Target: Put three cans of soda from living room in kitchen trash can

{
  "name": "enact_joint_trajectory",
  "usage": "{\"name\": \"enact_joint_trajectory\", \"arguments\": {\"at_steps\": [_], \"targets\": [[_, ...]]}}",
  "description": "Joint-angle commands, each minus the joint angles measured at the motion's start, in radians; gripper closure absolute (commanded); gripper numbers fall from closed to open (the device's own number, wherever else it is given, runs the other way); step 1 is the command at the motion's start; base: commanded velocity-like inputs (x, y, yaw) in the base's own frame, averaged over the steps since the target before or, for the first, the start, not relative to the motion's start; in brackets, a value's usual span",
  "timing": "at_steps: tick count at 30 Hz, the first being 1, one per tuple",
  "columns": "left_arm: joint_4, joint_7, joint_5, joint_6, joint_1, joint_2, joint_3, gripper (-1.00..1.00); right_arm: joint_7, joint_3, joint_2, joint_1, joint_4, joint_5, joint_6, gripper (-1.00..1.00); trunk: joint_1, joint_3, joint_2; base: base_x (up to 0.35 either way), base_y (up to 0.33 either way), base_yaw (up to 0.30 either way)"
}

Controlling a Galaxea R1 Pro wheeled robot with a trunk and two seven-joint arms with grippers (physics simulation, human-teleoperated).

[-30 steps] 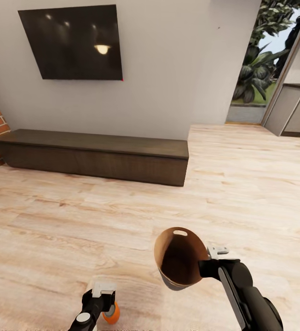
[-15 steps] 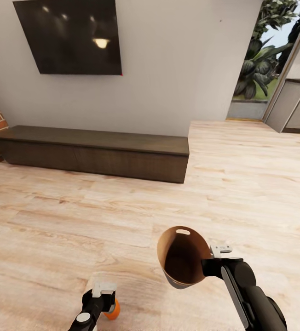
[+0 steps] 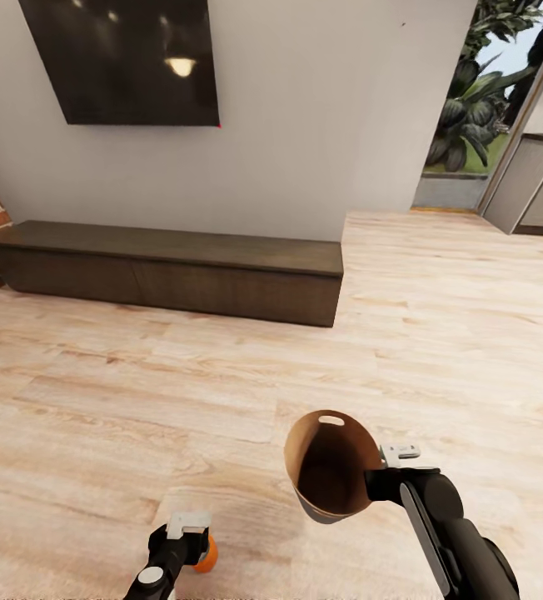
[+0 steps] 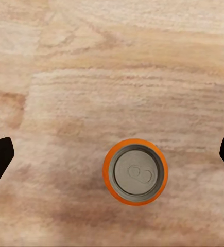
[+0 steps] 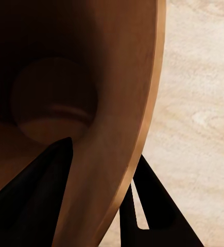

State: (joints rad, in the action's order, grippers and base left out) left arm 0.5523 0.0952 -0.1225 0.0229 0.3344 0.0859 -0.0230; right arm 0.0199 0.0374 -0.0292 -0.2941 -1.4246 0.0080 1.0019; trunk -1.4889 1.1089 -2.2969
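Low at the left, the left gripper (image 3: 190, 537) hangs with fingers spread wide above an upright orange can (image 4: 135, 172) standing on the wood floor (image 3: 438, 333), while to the right the right gripper (image 3: 380, 477) clamps the tilted bin (image 3: 328, 467) by its rim.

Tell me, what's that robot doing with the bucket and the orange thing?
The right pincer grips the trash can by its rim, tipped so its brown inside faces the camera. The left pincer hangs open over an orange soda can on the wood floor. Nothing shows in the bin.
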Motion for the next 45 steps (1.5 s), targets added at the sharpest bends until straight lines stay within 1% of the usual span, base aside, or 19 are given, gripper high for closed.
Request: {"name": "enact_joint_trajectory", "arguments": {"at_steps": [1,14,21,27,29,38,42,45], "targets": [[0.000,0.000,0.000,0.000,0.000,0.000,0.000,-1.00,0.000,0.001,0.000,0.000,0.000,-0.016,0.000,1.00,0.000,0.002,0.000,0.000,0.000,0.000],[0.000,0.000,0.001,0.000,0.000,0.000,0.000,-1.00,0.000,0.000,0.000,0.000,0.000,-0.016,0.000,1.00,0.000,0.022,0.000,0.000,0.000,0.000],[0.000,0.000,0.001,0.000,0.000,0.000,0.000,-1.00,0.000,0.001,0.000,0.000,0.000,-0.016,0.000,1.00,-0.027,0.055,-0.049,0.000,0.000,0.000],[0.000,0.000,0.001,0.000,0.000,0.000,0.000,-1.00,0.000,0.001,0.000,0.000,0.000,-0.016,0.000,1.00,-0.027,0.064,-0.049,0.000,0.000,0.000],[0.000,-0.001,0.001,0.001,0.000,0.000,0.000,-1.00,0.000,0.001,0.000,0.000,0.000,-0.016,0.000,1.00,-0.034,0.071,-0.063,0.000,0.000,0.000],[0.000,-0.002,0.001,0.002,0.000,0.000,0.000,-1.00,0.000,0.001,0.000,-0.001,0.000,-0.016,0.000,1.00,-0.034,0.073,-0.063,0.000,0.000,0.000],[0.000,-0.003,0.001,0.002,0.000,0.000,0.000,-1.00,0.000,0.001,0.000,0.000,0.000,-0.016,0.000,1.00,-0.050,0.086,-0.091,0.000,0.000,0.000],[0.000,-0.003,0.001,0.002,0.000,0.000,0.000,-1.00,0.000,0.001,0.000,0.000,0.000,-0.015,0.000,1.00,-0.050,0.086,-0.091,0.000,0.000,0.000]]}}
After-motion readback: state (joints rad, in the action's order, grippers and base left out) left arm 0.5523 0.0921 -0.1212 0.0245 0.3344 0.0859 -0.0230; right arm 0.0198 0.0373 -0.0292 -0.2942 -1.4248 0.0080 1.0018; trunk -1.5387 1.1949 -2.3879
